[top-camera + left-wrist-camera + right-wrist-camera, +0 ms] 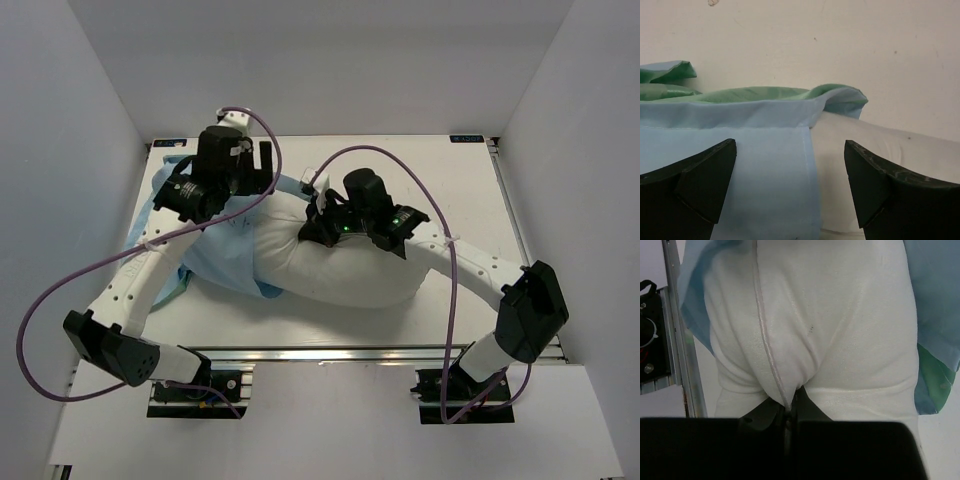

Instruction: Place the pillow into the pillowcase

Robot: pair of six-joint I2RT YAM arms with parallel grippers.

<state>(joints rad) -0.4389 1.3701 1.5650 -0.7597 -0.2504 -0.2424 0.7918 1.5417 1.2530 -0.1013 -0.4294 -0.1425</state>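
The white pillow (pixel 345 272) lies across the table middle, its left part inside the light blue pillowcase (pixel 222 250). My right gripper (pixel 322 222) is shut on a fold of the pillow (pixel 810 340) along its piped seam. My left gripper (pixel 258 160) is open over the far edge of the pillowcase. In the left wrist view the blue hem (pixel 740 150) and the pillow (pixel 875 145) lie between the open fingers, with the green inner face (pixel 755 94) behind. The pillowcase also frames the pillow in the right wrist view (pixel 935 295).
White walls enclose the table (pixel 450 180) on the left, back and right. A metal rail (pixel 350 352) runs along the near edge by the arm bases. Purple cables loop over both arms.
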